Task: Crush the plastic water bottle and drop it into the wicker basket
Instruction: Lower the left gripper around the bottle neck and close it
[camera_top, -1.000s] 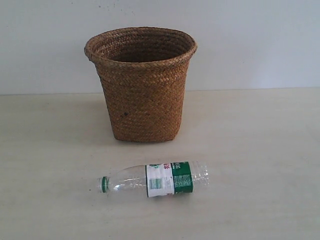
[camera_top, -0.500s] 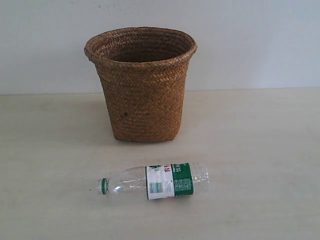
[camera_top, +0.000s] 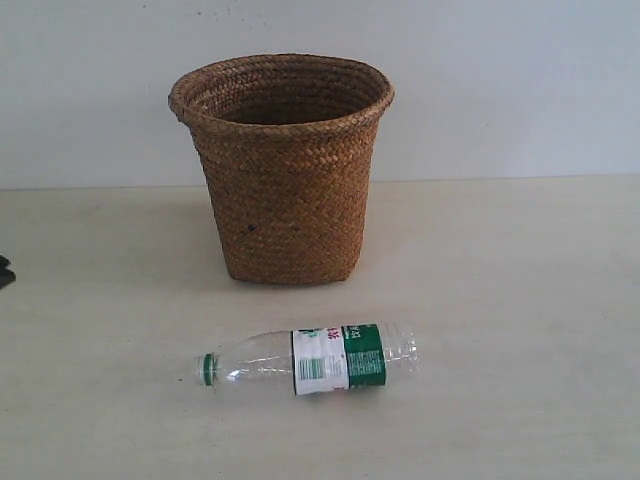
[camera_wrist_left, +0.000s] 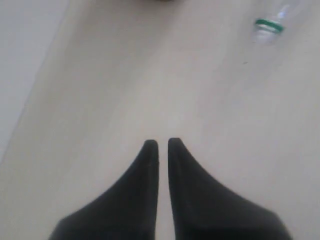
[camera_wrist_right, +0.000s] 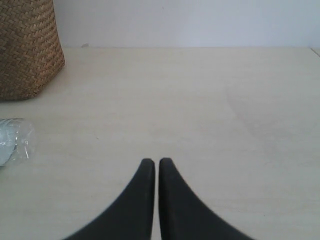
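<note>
plastic water bottle (camera_top: 305, 360) lay flat, untouched
long axis left-right, cap toward the left gripper (camera_wrist_left: 163, 144), base toward the right gripper (camera_wrist_right: 156, 161); both pressed together, empty.

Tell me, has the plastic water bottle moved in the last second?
No. The plastic water bottle lies on its side in the same spot in front of the wicker basket, cap pointing left.

Basket (camera_top: 285, 170) upright, mouth open to reach from above. Bottle (camera_top: 305, 360) lies in front of basket, a gap between them. Bare table (camera_top: 520, 300) left and right of basket; wall (camera_top: 500, 80) behind it.
</note>
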